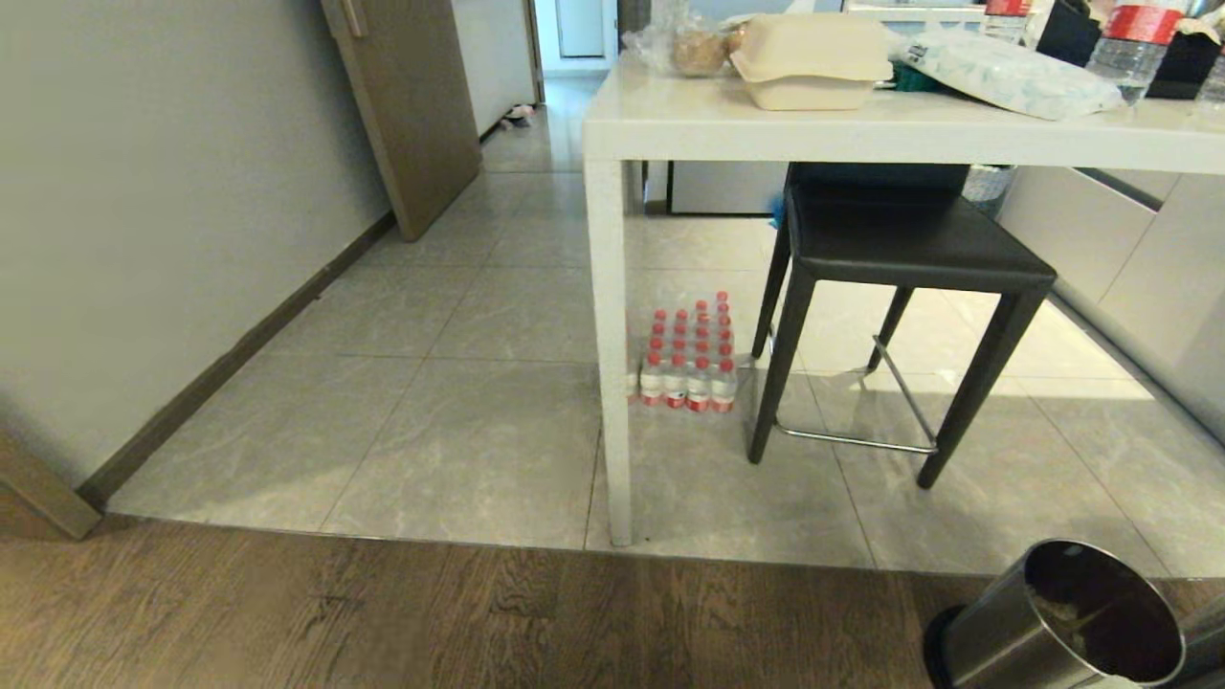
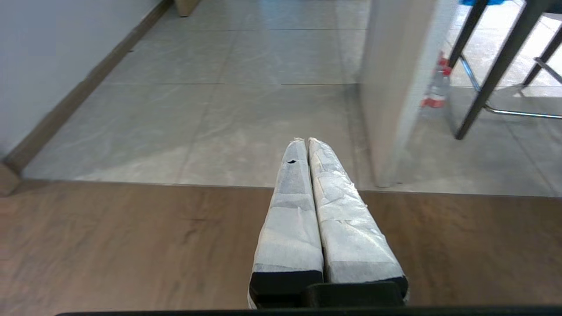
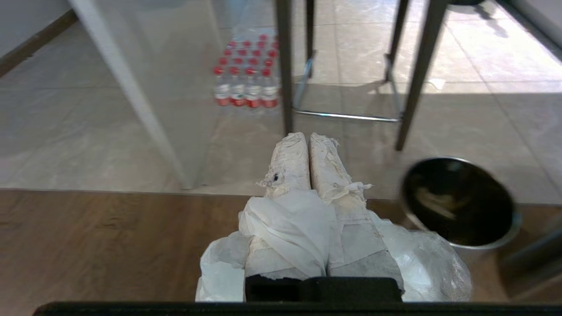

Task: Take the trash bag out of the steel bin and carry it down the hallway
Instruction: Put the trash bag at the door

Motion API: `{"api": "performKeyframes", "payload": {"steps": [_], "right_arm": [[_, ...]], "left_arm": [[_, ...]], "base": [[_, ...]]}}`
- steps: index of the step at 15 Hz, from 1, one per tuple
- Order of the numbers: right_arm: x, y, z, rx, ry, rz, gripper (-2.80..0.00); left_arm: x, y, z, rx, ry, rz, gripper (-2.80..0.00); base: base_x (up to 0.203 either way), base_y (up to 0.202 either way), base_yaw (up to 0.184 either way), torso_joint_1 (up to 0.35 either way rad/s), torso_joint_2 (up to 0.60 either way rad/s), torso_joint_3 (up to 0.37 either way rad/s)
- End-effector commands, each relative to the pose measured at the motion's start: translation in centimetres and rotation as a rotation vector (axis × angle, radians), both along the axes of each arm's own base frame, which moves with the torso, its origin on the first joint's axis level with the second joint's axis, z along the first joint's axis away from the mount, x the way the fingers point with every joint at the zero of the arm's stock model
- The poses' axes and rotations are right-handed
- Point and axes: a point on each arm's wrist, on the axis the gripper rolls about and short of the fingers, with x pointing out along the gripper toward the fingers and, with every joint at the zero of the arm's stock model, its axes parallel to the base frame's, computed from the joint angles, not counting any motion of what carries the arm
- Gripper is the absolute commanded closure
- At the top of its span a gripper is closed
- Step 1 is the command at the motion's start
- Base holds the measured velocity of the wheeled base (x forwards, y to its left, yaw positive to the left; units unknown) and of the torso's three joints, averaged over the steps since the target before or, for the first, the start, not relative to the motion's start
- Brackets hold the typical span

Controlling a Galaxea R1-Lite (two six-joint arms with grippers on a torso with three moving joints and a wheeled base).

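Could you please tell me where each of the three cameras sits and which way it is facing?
Head: high, looking forward and down at the white table, stool and steel bin; no arm shows.
Left wrist: behind the shut left gripper, facing the tiled floor.
Right wrist: behind the right gripper, shut on the trash bag.
Head and right wrist share the bin and water bottles.

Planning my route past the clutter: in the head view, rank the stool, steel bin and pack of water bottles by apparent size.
1. stool, clearly largest.
2. steel bin and pack of water bottles: unsure; the bin is nearest the camera and cut off by the frame edge.
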Motion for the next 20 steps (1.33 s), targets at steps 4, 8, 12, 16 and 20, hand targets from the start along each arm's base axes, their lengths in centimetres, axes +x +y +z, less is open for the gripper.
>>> {"api": "performKeyframes", "payload": {"steps": [4, 8, 12, 16, 20], "right_arm": [[0.01, 0.0, 0.01, 0.0, 0.0, 0.0, 0.0], [0.01, 0.0, 0.01, 0.0, 0.0, 0.0, 0.0], [0.01, 0.0, 0.01, 0.0, 0.0, 0.0, 0.0], [0.01, 0.0, 0.01, 0.0, 0.0, 0.0, 0.0], [0.01, 0.0, 0.01, -0.003, 0.001, 0.0, 0.0]], "left_arm": [[0.01, 0.0, -0.02, -0.001, -0.001, -0.001, 0.0], [0.01, 0.0, -0.02, -0.001, -0.001, -0.001, 0.0], [0.01, 0.0, -0.02, -0.003, -0.001, -0.001, 0.0], [0.01, 0.0, -0.02, -0.004, -0.001, -0.001, 0.0], [0.01, 0.0, -0.02, -0.004, -0.001, -0.001, 0.0]], "base": [[0.0, 0.188, 0.008, 0.002, 0.0, -0.001], [0.0, 0.189, 0.009, 0.002, 0.0, 0.004], [0.0, 0.19, 0.008, 0.002, 0.0, 0.004], [0.0, 0.189, 0.009, 0.008, 0.0, 0.002], [0.0, 0.188, 0.008, 0.006, 0.0, 0.004]]}}
